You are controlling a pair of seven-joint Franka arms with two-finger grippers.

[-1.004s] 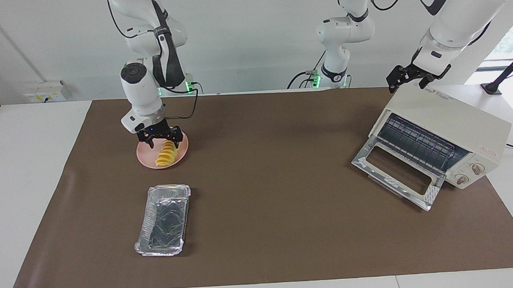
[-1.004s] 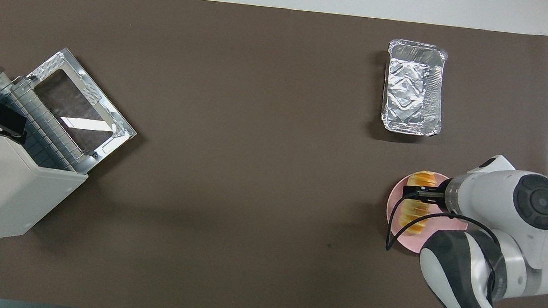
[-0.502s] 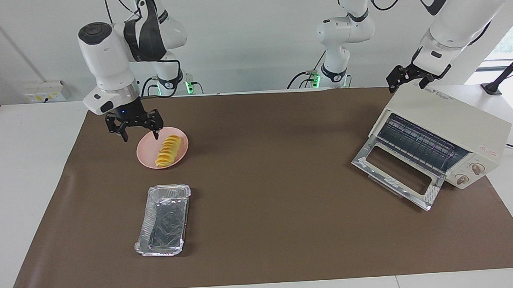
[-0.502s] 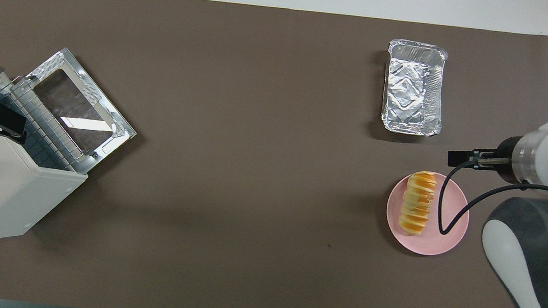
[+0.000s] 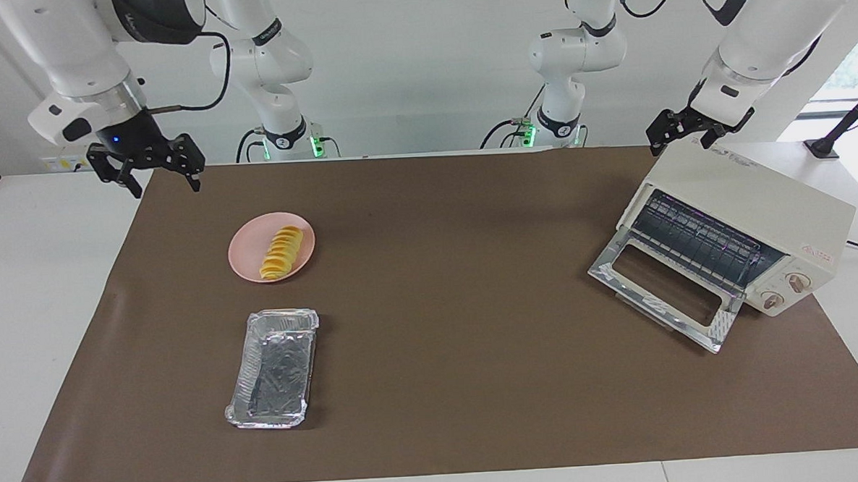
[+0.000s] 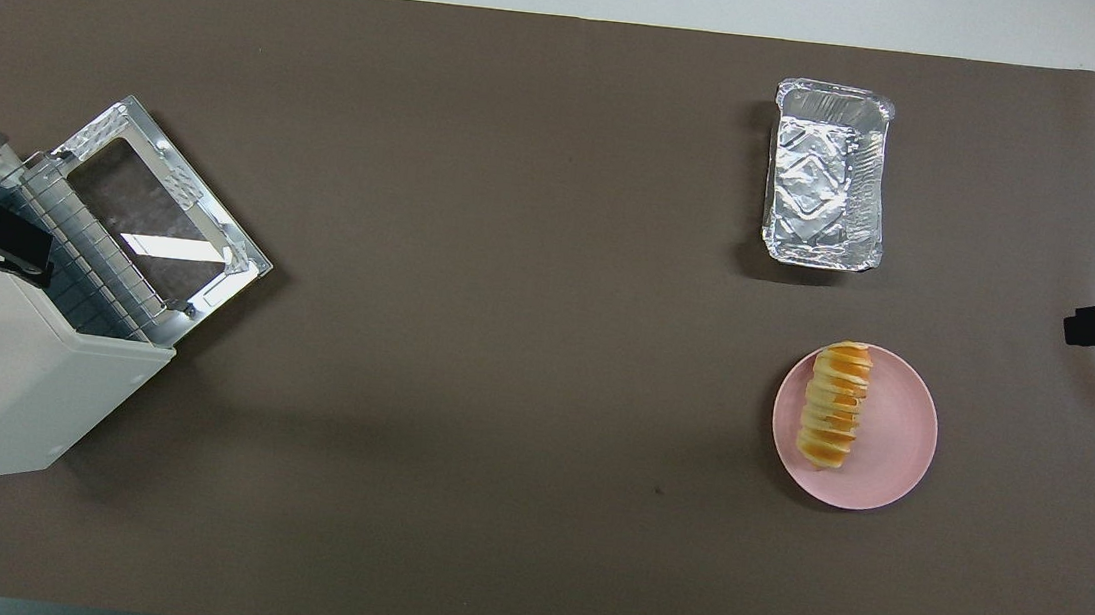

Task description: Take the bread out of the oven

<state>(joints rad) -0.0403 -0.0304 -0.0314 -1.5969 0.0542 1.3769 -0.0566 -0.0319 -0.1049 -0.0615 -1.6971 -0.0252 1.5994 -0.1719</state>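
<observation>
The golden ridged bread [image 5: 282, 253] lies on a round pink plate [image 5: 245, 263] toward the right arm's end of the table; it also shows in the overhead view [image 6: 834, 405]. The cream-white oven [image 5: 760, 197] stands at the left arm's end with its glass door [image 5: 663, 289] dropped open and its wire rack bare. My right gripper [image 5: 147, 170] is open and empty, raised over the mat's edge beside the plate. My left gripper [image 5: 682, 141] is open and hovers at the oven's top edge nearest the robots.
A crinkled silver foil tray [image 5: 282, 316] sits empty, farther from the robots than the plate. A brown mat [image 5: 459, 269] covers the table. The oven door juts out toward the table's middle.
My right gripper let go of the bread on the plate, rose, and moved away toward the right arm's end of the table. The left arm has not moved.
</observation>
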